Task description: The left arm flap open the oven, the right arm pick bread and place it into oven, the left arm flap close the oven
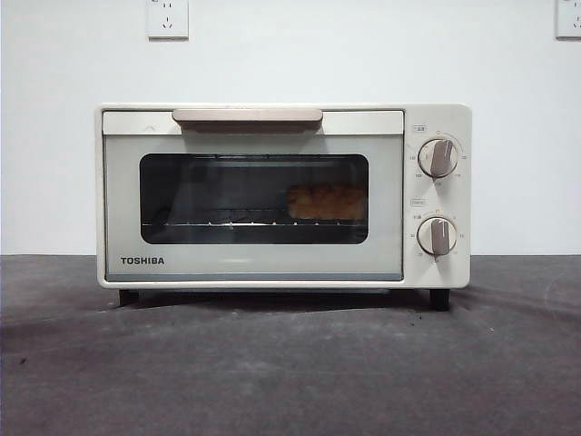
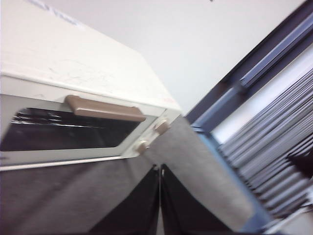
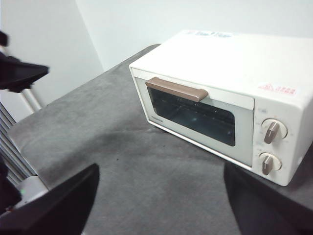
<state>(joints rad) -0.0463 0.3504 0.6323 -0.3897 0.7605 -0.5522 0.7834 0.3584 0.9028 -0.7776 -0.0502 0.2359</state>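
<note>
On the dark grey table [image 1: 290, 363] nothing lies in the foreground of the front view; the cloth-like surface runs bare up to the oven [image 1: 281, 195], which stands square-on in the middle on short black feet. Its door is shut, the beige bar handle [image 1: 247, 116] lying flat along the top edge. Through the dark glass window the bread [image 1: 327, 202] shows as a golden-brown lump resting on the wire rack [image 1: 218, 222], toward the right end of the cavity, on the side nearest the two beige knobs [image 1: 438, 157]. Neither arm enters the front view.

The left gripper [image 2: 160, 196] sits back from the oven, its two black jaws pressed together with only a thin seam between them and nothing held. Beyond its tips come the table and then the closed oven door, with handle and knobs in sight; the gripper is apart from the oven and touches nothing.

The right gripper [image 3: 159, 205] is also well clear, its jaws spread wide apart and empty, looking across open table toward the oven's front corner. The bread, behind the glass, cannot be made out from here. At the edge of this view a flat black wedge of the left arm [image 3: 19, 73] hangs above the table's far side.

Behind the oven rises a plain white wall [image 1: 290, 64] with two sockets [image 1: 167, 18].
</note>
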